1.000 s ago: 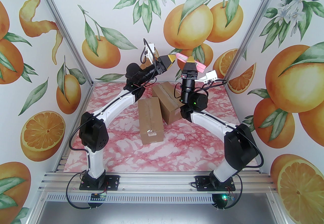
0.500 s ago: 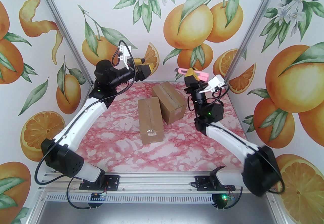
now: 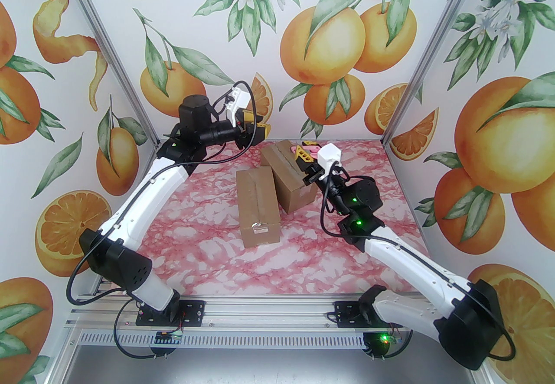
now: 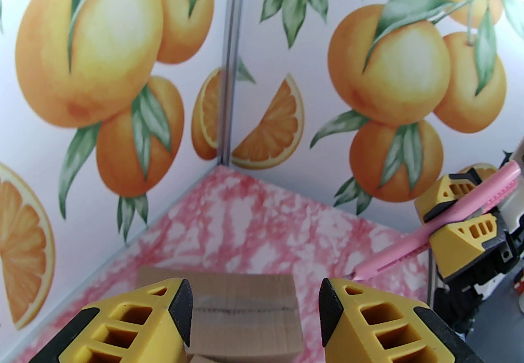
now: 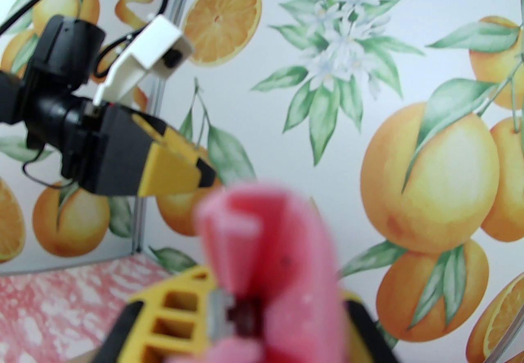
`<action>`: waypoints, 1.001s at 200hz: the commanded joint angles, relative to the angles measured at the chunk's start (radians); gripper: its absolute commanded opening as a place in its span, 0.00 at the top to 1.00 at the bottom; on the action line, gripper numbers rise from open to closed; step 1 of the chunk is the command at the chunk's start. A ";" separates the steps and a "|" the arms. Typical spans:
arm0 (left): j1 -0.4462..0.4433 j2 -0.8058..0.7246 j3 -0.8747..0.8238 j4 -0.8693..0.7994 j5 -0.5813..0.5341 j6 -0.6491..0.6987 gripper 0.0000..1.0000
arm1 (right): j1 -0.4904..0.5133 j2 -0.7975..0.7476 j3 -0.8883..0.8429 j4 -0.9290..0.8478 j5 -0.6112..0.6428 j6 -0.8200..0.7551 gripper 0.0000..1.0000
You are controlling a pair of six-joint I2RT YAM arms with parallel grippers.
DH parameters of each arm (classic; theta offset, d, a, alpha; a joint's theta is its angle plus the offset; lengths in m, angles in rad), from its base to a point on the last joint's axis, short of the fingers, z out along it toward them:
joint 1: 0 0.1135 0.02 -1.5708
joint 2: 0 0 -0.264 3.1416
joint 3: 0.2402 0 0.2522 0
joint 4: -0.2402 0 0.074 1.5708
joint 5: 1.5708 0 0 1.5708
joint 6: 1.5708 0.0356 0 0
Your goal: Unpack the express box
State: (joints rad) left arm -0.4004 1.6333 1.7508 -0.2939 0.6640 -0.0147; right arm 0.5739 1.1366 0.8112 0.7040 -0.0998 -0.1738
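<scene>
Two taped brown cardboard boxes lie mid-table: the near express box (image 3: 256, 209) and a far one (image 3: 289, 177) angled behind it. My right gripper (image 3: 306, 153) is shut on a pink utility knife (image 3: 299, 150), low over the far box's back end. In the left wrist view that right gripper (image 4: 454, 216) holds the knife (image 4: 393, 255) slanted down to the left, tip near the pink mat. The knife (image 5: 266, 238) looms blurred in the right wrist view. My left gripper (image 3: 265, 129) hovers open and empty behind the boxes, with a box top (image 4: 245, 291) below its fingers.
The pink marbled mat (image 3: 303, 261) is walled by orange-print panels on the left, back and right. An aluminium rail (image 3: 269, 313) carries both arm bases at the near edge. The left gripper (image 5: 176, 173) shows in the right wrist view.
The right arm came down from high up, carrying the knife to the far box. The left arm swung away left, then back toward the boxes, its jaws now wide open.
</scene>
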 commanded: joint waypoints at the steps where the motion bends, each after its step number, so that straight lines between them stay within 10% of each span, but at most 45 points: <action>1: 0.027 0.001 0.006 -0.082 -0.093 0.006 0.44 | 0.035 0.010 0.040 -0.103 0.083 0.075 0.94; 72: 0.204 -0.064 -0.358 0.019 -0.084 -0.224 0.49 | 0.190 0.178 0.255 -0.320 0.392 0.320 1.00; 200: 0.181 -0.252 -0.844 0.111 0.187 -0.291 0.51 | 0.325 0.432 0.465 -0.482 0.709 0.396 1.00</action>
State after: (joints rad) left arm -0.1993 1.4181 0.9691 -0.2440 0.7692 -0.2623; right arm 0.8944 1.5833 1.2396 0.2714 0.5381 0.1860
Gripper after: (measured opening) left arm 0.487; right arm 0.182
